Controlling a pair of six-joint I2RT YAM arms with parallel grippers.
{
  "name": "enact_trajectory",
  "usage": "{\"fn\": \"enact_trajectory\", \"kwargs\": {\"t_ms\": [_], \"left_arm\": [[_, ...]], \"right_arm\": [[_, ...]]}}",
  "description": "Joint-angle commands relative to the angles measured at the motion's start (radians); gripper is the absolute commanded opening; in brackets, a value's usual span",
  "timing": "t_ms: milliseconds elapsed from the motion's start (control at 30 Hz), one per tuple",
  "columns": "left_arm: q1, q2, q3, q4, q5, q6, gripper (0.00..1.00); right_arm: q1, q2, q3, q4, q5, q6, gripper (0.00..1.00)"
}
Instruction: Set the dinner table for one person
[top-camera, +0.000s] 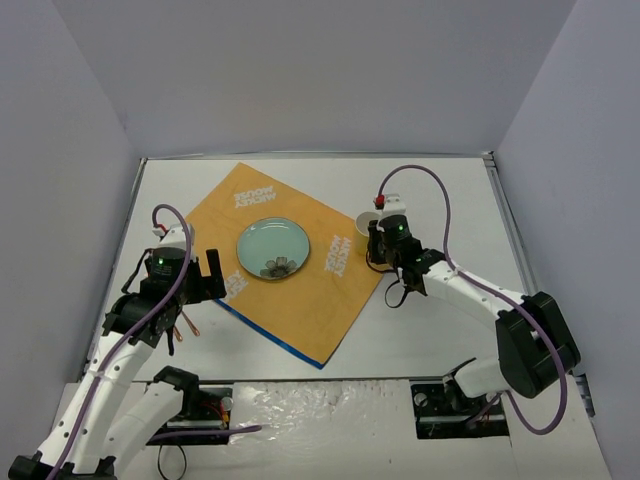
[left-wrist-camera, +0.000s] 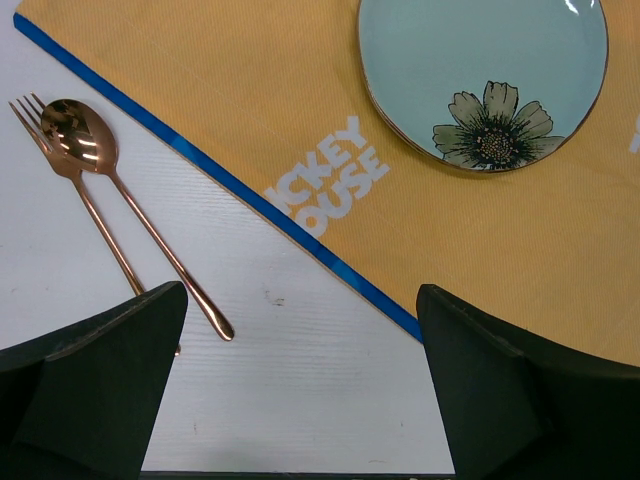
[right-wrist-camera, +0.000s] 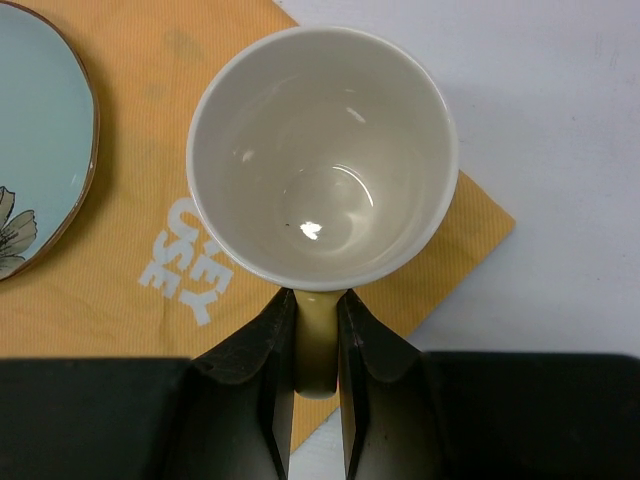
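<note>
Overhead, the right end effector is holding a mug at the cloth's right corner on the white tabletop. Left wrist: the left end effector is gaping empty, fork and spoon lying leftward, handles slanting toward it. Right wrist: nearly-closed jaws are pinching the mug's handle.

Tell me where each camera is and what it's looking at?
Top external: above and behind, looking down at the dinner table; left arm and right arm show.
Left wrist: looks down past open left fingers at spoon, fork, plate.
Right wrist: looks down into the mug; right fingers pinch its handle.
Shared: the plate and orange cloth appear in all three.
</note>
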Motion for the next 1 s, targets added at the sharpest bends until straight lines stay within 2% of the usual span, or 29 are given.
{"fn": "enact_trajectory", "kwargs": {"t_ms": [0, 600, 700, 767, 967], "left_arm": [[0.007, 0.004, 0.012, 0.037, -0.015, -0.004, 0.97], [0.007, -0.001, 0.014, 0.036, -0.015, -0.006, 0.97], [0.007, 0.001, 0.013, 0.035, -0.016, -0.006, 0.97], [0.007, 0.000, 0.013, 0.034, -0.020, -0.006, 0.97], [0.007, -0.001, 0.013, 0.034, -0.020, -0.007, 0.97]], "right_arm": [[0.009, 0.001, 0.035, 0.177, 0.064, 0.021, 0.00], [0.010, 0.078, -0.019, 0.225, 0.090, 0.043, 0.01], [0.010, 0.066, -0.039, 0.216, 0.089, 0.052, 0.18], [0.012, 0.054, -0.046, 0.207, 0.090, 0.052, 0.34], [0.012, -0.016, -0.023, 0.114, 0.094, 0.026, 0.68]]}}
